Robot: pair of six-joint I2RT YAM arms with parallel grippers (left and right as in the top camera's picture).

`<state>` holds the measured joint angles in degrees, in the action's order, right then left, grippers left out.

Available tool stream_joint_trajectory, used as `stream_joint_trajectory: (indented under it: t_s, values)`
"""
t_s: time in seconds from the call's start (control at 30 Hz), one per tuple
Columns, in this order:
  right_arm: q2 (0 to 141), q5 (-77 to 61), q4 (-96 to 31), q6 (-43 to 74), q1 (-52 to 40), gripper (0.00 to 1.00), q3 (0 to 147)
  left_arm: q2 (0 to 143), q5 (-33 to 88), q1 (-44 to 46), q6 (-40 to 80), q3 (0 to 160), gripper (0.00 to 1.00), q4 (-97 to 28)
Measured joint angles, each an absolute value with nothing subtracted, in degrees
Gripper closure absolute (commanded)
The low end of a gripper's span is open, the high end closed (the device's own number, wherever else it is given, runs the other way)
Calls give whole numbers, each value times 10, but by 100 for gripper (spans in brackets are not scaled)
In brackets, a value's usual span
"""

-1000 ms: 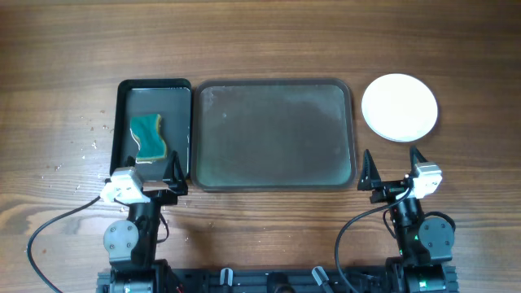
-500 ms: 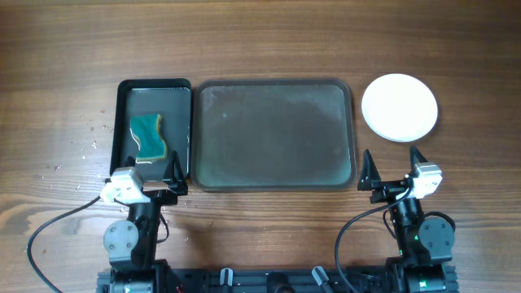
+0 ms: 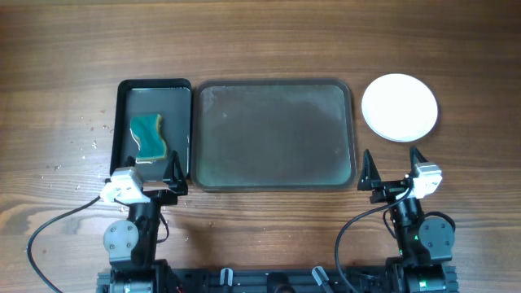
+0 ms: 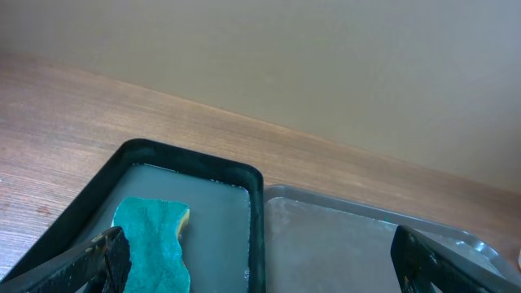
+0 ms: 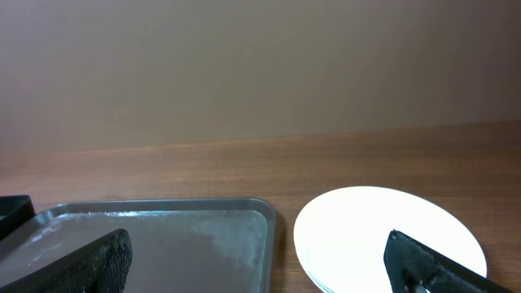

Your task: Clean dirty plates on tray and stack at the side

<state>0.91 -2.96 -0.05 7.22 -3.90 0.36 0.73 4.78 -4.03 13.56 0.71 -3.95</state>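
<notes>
The grey-green tray [image 3: 277, 134] lies at the table's middle with nothing on it, its floor showing a pale wet film. To its right, on the wood, sit the white plates [image 3: 399, 107] as one round stack; layered rims show at the edge of the plates [image 5: 366, 232] in the right wrist view. My left gripper [image 3: 145, 169] rests open near the tray's front left corner. My right gripper [image 3: 391, 159] rests open near the front right corner, just in front of the stack. Both the left gripper [image 4: 259, 248] and the right gripper [image 5: 256, 248] hold nothing.
A narrow black tray [image 3: 126, 98] sits left of the big tray, holding shallow water and a teal and yellow sponge [image 3: 149, 137]. Small crumbs [image 3: 94, 134] are scattered on the wood left of it. Cables run from both arm bases at the front edge.
</notes>
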Motion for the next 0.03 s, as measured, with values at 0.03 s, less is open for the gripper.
stream_joint_trajectory:
  t_s: [0.03]
  values:
    - [9, -30, -1, 72, -39, 0, 4, 7, 48, -40, 136, 7, 0, -39]
